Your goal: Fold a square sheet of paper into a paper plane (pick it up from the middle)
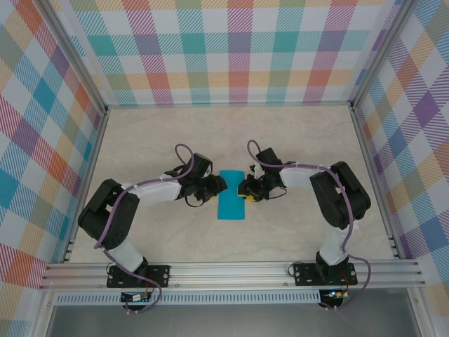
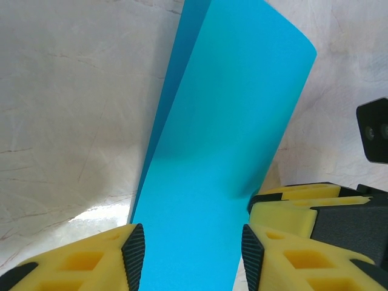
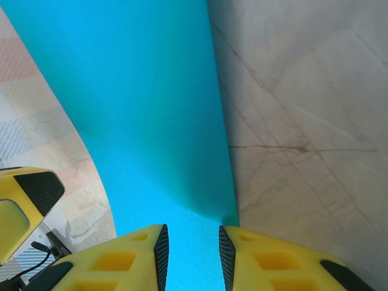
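Early folding here: the sheet of paper (image 1: pixel 231 194) sits on the table (image 1: pixel 295 140) right between the two grippers, already doubled over into a blunt oblong with no nose on it yet. The left gripper (image 1: pixel 212 187) is at one long side of it and the right gripper (image 1: pixel 247 189) at the other, fingertips facing each other across it. From the left wrist, the jaws stand clearly apart, released, with the teal stretching forward from the gap between the pads, and a darker under-layer peeks out along the side by the left-hand pad. From the right wrist, the jaws are only narrowly apart with teal showing through the gap, and I cannot tell whether they pinch it. My read is that the half-fold is being set and the crease is not yet pressed. Next, one gripper needs to pin the layers while the other runs along the folded edge, then a corner has to be turned in. The oblong's long axis runs crossways to the line joining the grippers, and it points nowhere yet.
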Action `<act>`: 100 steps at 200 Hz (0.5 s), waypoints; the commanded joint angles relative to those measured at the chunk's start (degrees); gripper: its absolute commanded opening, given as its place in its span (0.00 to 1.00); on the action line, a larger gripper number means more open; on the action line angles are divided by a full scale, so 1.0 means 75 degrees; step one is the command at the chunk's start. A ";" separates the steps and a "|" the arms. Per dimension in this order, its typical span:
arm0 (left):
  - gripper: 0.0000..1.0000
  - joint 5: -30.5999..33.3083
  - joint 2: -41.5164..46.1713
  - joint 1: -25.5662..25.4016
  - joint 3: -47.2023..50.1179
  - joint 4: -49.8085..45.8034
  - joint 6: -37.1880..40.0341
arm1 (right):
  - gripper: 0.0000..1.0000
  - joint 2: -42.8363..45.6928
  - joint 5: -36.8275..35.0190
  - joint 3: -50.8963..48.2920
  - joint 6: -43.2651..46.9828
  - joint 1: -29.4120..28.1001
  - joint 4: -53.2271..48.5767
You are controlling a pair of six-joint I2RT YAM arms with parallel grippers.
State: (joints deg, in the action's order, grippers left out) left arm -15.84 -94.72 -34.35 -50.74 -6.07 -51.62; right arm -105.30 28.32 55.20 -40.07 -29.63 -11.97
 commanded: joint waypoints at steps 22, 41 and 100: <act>0.50 -0.0143 0.0133 0.0061 0.0184 -0.0102 -0.0040 | 0.31 -0.0329 -0.0345 -0.0141 -0.0044 -0.0081 -0.0259; 0.50 -0.0209 0.0159 0.0056 0.0247 -0.0038 -0.0102 | 0.31 -0.0293 -0.0379 -0.0188 -0.0083 -0.0081 -0.0234; 0.51 -0.0416 0.0196 -0.0046 0.0551 0.0144 -0.0243 | 0.30 -0.0267 -0.0459 -0.0282 -0.0162 -0.0081 -0.0234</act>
State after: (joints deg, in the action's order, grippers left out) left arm -17.58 -94.65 -34.39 -47.70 -5.48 -52.69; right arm -105.30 28.08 55.18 -40.34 -29.63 -12.01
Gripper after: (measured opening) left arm 0.507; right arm 0.304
